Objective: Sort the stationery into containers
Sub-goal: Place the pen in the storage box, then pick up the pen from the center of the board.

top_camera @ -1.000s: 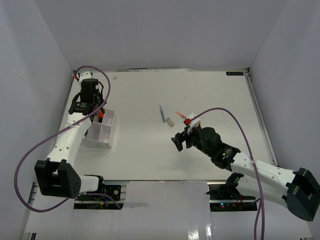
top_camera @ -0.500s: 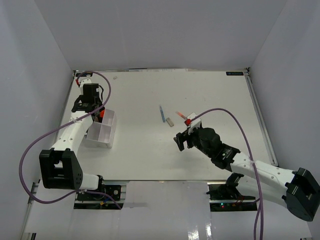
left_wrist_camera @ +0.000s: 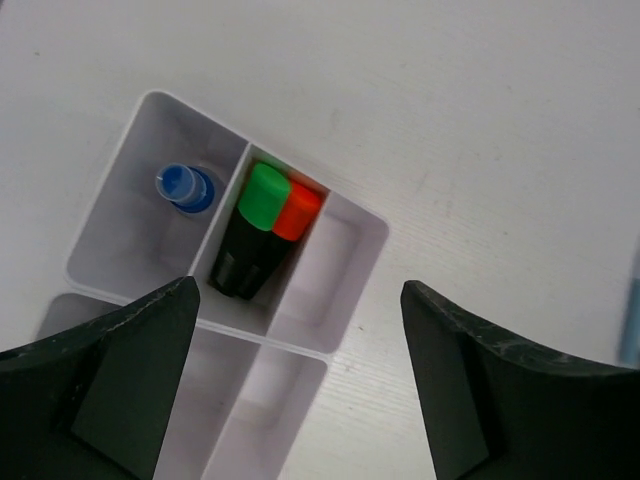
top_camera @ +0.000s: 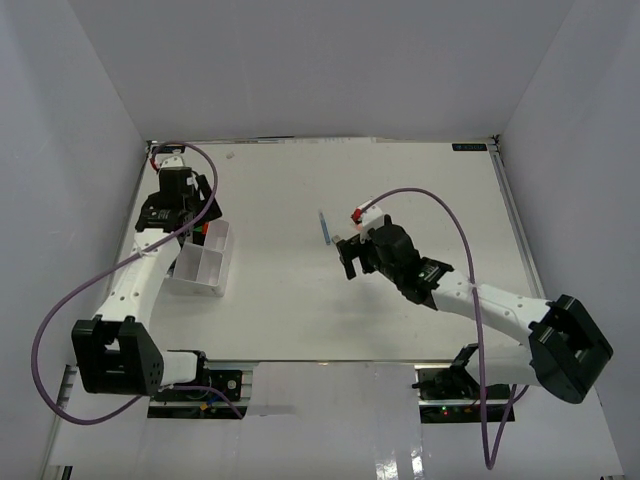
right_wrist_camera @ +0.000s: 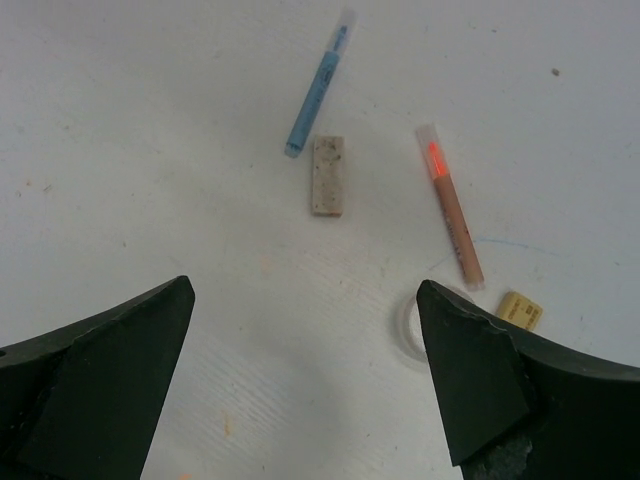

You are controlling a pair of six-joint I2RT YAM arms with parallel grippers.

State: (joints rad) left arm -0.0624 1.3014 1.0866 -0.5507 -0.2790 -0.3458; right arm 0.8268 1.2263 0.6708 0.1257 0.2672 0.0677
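Grey block (right_wrist_camera: 327, 175): right end effector (right_wrist_camera: 305, 290), open, has advanced over it; pick pending. Left end effector (left_wrist_camera: 300, 290) open, empty.

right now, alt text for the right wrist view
Beyond the open black fingers of the right gripper, a white table holds a thin blue pen, a small grey speckled block beside it, a thin pink pen, a clear tape roll and a small tan block.

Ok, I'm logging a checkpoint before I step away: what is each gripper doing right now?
Left gripper: open, holding nothing, above the tray.
Right gripper: open, holding nothing.
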